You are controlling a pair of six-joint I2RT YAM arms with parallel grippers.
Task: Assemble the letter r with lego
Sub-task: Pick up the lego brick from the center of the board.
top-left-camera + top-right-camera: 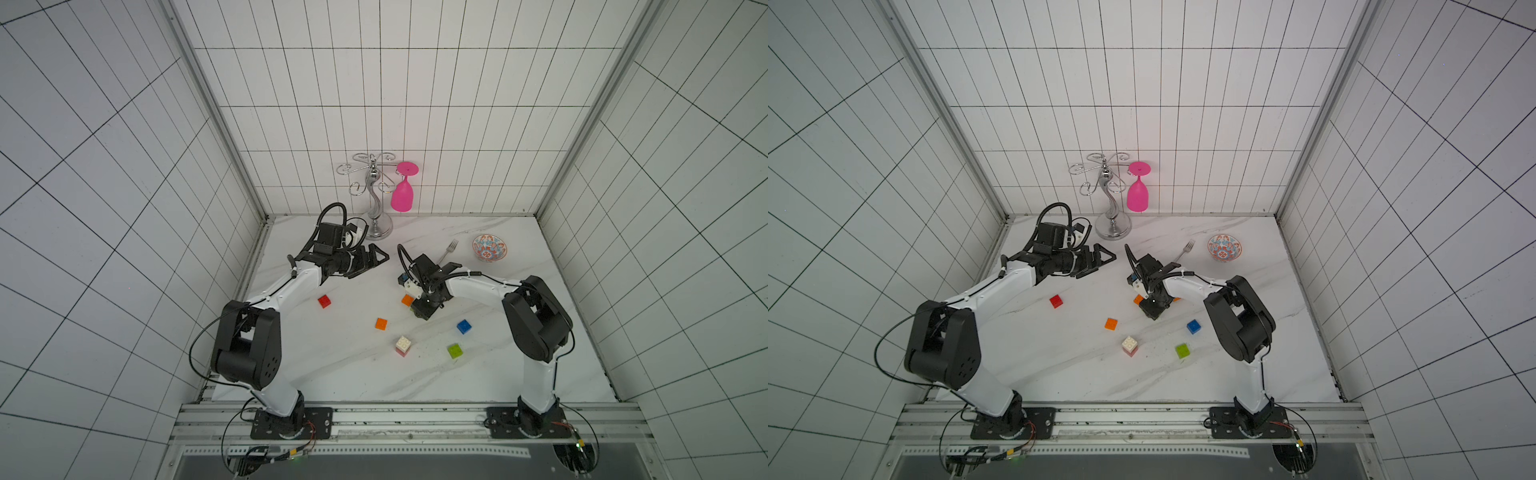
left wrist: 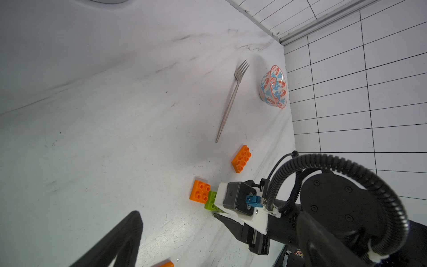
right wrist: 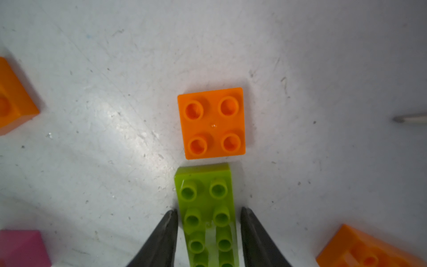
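Right wrist view: right hand (image 3: 206, 211) has its two black fingers (image 3: 161, 238) astride the long lime-green studded plastic brick (image 3: 203, 185), one along each long side. A thin sliver of the white marble-patterned bench (image 3: 92, 115) shows between each tip and the brick. Further back, contact is out of frame, so I cannot tell whether the brick is pinched or only bracketed. The brick is studs up. Its free end sits just short of a square orange four-stud brick (image 3: 212, 123), with a narrow gap between them.

Left wrist view: same pair seen side-on. A long orange eight-stud brick (image 2: 241, 159) lies near them, towards the slim silver metal fork (image 2: 231, 101). The small red-and-blue patterned ceramic bowl (image 2: 273, 86) sits beyond the fork.

Both top views: left hand (image 1: 376, 264) has its jaws spread wide with nothing between them. It is well apart from the bricks and near the base of the chrome wire glass rack (image 1: 376, 195). A bright pink plastic goblet (image 1: 402, 195) hangs upside down from the rack.

Loose on the bench, each separate:
- a red square brick (image 1: 324, 301)
- a second orange square brick (image 1: 381, 323)
- a blue square brick (image 1: 464, 326)
- a lime-green square brick (image 1: 455, 350)
- a cream square brick (image 1: 403, 343) stacked on a pink brick (image 1: 402, 353)
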